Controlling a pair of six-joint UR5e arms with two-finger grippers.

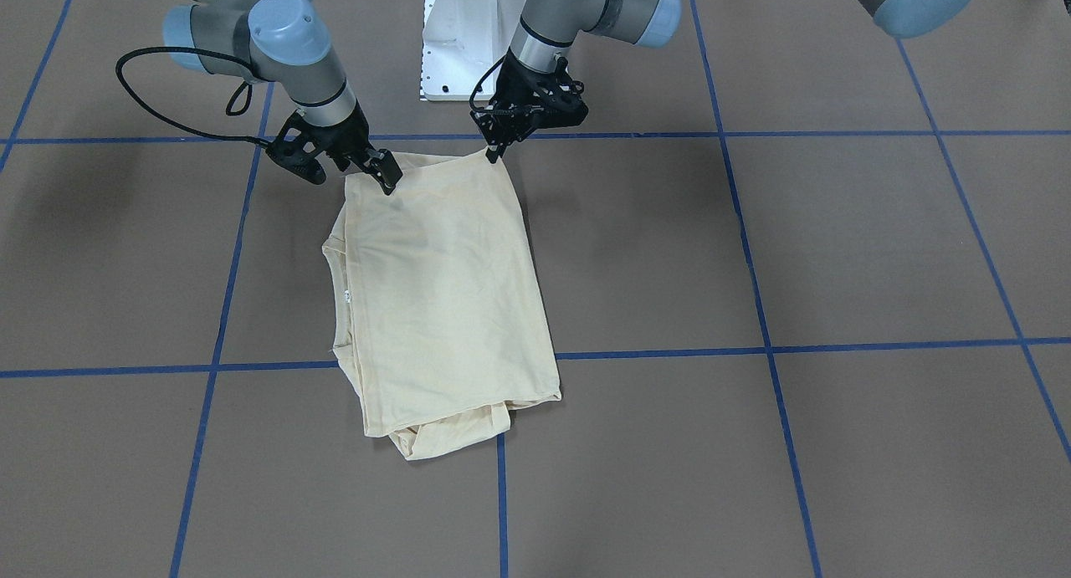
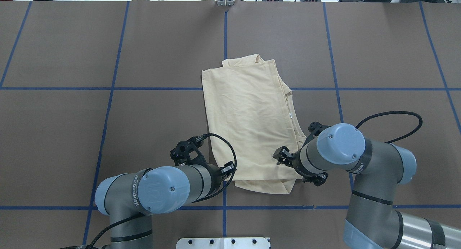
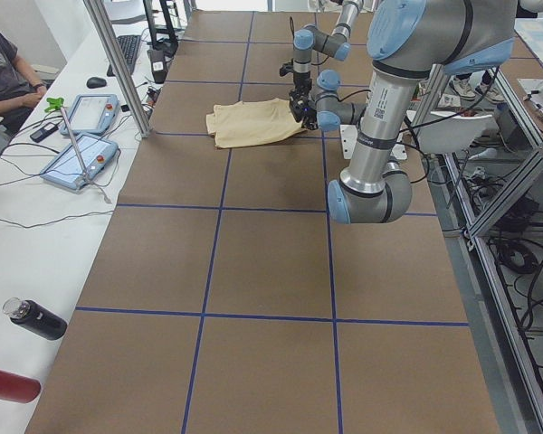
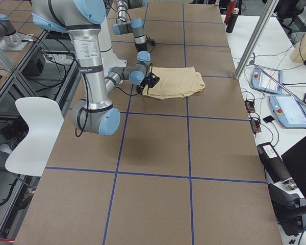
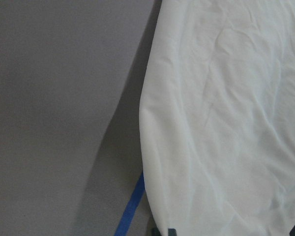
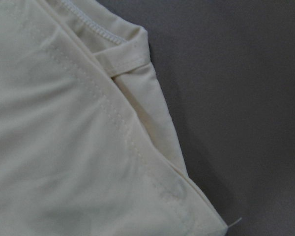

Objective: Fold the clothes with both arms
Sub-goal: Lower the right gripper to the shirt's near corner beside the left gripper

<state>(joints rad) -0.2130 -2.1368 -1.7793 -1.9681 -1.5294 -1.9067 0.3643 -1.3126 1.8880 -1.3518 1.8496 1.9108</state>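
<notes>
The cream-yellow T-shirt (image 1: 443, 294) lies folded into a long rectangle on the brown table (image 2: 65, 133), with its print hidden and its small white neck label (image 1: 345, 294) at the collar edge. It also shows in the overhead view (image 2: 252, 123). My left gripper (image 1: 510, 139) is low at the shirt's robot-side corner. In the left wrist view the cloth (image 5: 226, 123) fills the right half of the frame and two fingertips (image 5: 171, 231) stand together, so it is shut. My right gripper (image 1: 368, 172) is at the other robot-side corner, fingers apart. The right wrist view shows only that hemmed corner (image 6: 54, 147).
The white pedestal base (image 1: 456, 51) stands just behind the grippers. Blue tape lines (image 1: 753, 348) grid the table. In the left side view a seated person (image 3: 4, 72), control tablets (image 3: 81, 154), a metal post (image 3: 118, 63) and bottles (image 3: 32, 318) line the far side.
</notes>
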